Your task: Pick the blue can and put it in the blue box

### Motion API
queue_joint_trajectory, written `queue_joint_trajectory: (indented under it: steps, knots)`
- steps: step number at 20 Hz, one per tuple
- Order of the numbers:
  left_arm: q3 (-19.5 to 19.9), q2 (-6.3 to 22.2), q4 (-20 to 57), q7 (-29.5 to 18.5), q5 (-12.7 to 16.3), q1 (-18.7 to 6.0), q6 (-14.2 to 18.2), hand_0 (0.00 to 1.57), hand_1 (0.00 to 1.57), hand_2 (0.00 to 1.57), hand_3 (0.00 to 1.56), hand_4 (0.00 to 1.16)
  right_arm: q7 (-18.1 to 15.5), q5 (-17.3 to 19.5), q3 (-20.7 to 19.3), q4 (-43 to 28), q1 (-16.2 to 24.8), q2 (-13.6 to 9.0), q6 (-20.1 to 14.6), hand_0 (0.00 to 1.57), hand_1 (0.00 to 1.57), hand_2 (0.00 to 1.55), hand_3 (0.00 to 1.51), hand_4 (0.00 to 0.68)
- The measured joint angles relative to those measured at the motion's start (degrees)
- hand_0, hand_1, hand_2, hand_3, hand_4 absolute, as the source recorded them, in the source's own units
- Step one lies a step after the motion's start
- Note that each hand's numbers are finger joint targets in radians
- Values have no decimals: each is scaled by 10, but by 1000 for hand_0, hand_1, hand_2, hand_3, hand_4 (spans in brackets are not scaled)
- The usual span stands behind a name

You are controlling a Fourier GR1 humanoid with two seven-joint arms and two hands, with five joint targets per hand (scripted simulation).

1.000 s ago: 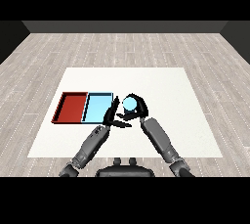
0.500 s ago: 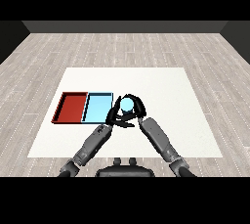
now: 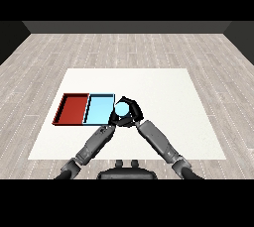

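Far left on the white bench (image 3: 163,87): a red tray (image 3: 73,109), lying flat, long side running near to far. Touching its right edge, side by side: a light blue tray (image 3: 98,108), same shape, floor bare.

Just near the blue tray's near-right corner: the left hand (image 3: 113,120), at the end of a grey forearm rising from the lower left. Mostly masked by the right hand; impossible to tell whether its fingers are straight or curled.

Right beside it, overlapping: the right hand (image 3: 130,115), at the end of a grey forearm slanting in from the lower right. Fingers (image 3: 130,103) curled round a blue can (image 3: 121,108), gripping it, black fingers wrapping its far and right sides. Only the can's pale blue round top visible, facing up, upright as far as can be judged. Can positioned at the blue tray's right rim, near the tray's near-right corner, not inside the tray. Impossible to say whether lifted off the bench or resting on it.

Further right: bare white bench, then grey plank floor (image 3: 213,57) all around.
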Motion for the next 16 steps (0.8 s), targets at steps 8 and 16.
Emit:
queue_joint_trajectory:
  steps: [8,16]
  knots:
    - [-21,33,-3,47,-100,-7,62,0,0,151,0,312,-16,-28,45,21,-24,-9,-30,1457,1457,1462,1394,595]
    - [-10,18,-12,11,-62,15,98,774,774,819,684,673,-22,-40,57,19,-28,-12,-28,1437,1437,1451,1391,606]
